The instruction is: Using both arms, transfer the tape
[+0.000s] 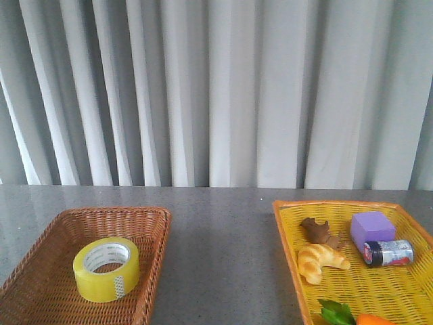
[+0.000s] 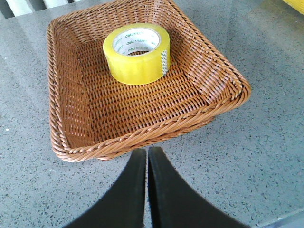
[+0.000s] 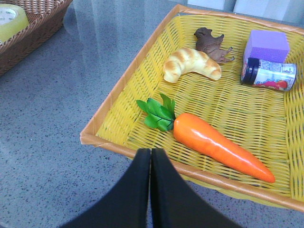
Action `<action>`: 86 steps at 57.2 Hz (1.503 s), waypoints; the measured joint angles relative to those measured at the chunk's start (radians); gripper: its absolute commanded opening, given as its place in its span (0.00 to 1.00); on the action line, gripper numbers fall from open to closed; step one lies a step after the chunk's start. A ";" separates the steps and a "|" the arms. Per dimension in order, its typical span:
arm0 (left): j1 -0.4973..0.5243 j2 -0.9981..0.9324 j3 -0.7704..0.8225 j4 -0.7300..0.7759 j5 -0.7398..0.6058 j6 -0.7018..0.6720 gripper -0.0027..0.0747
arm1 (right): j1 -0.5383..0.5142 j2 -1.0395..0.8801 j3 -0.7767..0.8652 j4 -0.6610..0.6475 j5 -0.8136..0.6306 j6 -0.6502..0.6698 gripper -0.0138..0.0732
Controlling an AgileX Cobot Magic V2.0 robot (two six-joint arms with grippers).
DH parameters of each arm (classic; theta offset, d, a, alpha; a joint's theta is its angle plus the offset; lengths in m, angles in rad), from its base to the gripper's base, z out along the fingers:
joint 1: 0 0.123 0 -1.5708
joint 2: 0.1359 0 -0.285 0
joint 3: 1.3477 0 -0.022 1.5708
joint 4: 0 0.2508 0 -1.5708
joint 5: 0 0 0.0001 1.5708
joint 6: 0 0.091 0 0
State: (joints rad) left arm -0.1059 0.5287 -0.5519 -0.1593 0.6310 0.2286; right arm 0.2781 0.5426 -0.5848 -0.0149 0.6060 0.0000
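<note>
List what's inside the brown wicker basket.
Only the tape, lying flat on the brown wicker basket floor, core hole up. Whatever sits directly under the roll is covered.

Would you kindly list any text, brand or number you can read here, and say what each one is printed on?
"deli": on the white inner core of the tape, repeated around it.
Label of the small can in the yellow basket: printed, but too blurred to read.
Nothing else carries text.

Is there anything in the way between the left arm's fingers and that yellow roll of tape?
Only the near rim of the brown basket. The left gripper, fingers together, sits just outside it, and the tape lies inside, toward the far end. Nothing else is in the basket, so reaching over the rim looks clear.
</note>
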 measured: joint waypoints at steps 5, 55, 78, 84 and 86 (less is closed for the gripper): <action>-0.002 -0.007 0.011 0.004 -0.006 0.000 0.03 | 0.000 0.000 0.000 0.000 0.000 0.000 0.15; 0.082 -0.539 0.576 0.159 -0.560 -0.267 0.03 | 0.000 0.000 0.000 -0.001 0.005 0.000 0.15; 0.082 -0.539 0.576 0.159 -0.560 -0.267 0.03 | 0.000 0.000 0.000 -0.001 0.006 0.000 0.15; 0.082 -0.539 0.576 0.159 -0.560 -0.267 0.03 | 0.000 0.000 0.000 -0.001 0.006 0.000 0.15; 0.082 -0.539 0.576 0.159 -0.560 -0.267 0.03 | 0.000 -0.001 0.002 -0.001 0.006 0.000 0.15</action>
State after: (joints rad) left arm -0.0239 -0.0102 0.0245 0.0000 0.0710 -0.0384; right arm 0.2781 0.5413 -0.5831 -0.0158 0.6124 0.0000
